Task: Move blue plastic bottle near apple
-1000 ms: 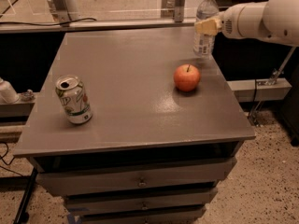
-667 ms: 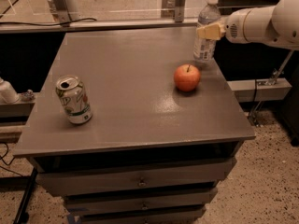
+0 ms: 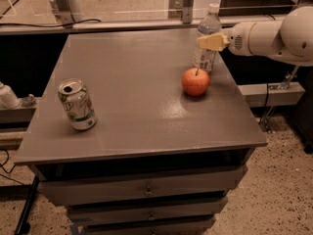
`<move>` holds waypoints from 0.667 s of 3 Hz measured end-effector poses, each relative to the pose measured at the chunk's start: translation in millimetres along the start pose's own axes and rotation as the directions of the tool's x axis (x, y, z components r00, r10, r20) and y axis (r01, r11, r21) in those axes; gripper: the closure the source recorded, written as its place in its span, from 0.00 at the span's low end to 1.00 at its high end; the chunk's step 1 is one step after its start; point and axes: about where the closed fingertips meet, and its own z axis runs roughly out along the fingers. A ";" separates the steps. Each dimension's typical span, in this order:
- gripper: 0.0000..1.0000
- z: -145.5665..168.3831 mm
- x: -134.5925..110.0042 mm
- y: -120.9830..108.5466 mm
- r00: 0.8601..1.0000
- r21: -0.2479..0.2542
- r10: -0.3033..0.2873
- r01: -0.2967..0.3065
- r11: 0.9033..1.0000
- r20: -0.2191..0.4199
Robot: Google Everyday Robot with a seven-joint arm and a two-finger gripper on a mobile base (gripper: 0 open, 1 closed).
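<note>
The blue plastic bottle [image 3: 206,43], clear with a white cap and a pale label, stands upright at the table's back right, just behind the apple. The red-orange apple [image 3: 195,81] sits right in front of it, nearly touching. My gripper [image 3: 213,41] reaches in from the right on a white arm, and its tan fingers [image 3: 215,41] are closed around the bottle's middle.
A green-and-white soda can [image 3: 77,105] stands upright near the front left of the grey table [image 3: 137,116]. The table has drawers below. A rail and metal posts [image 3: 63,4] run behind the table. The apple lies close to the table's right edge.
My gripper has brought the bottle forward and slightly left, from the back right edge to just behind the apple. The apple and can have not moved.
</note>
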 end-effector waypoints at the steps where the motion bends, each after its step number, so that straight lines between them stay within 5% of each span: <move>1: 1.00 -0.7 4.1 7.3 1.000 -0.033 -0.002 0.002 0.999 0.000; 2: 0.81 -5.5 6.0 12.5 1.000 -0.068 -0.027 0.027 0.997 0.000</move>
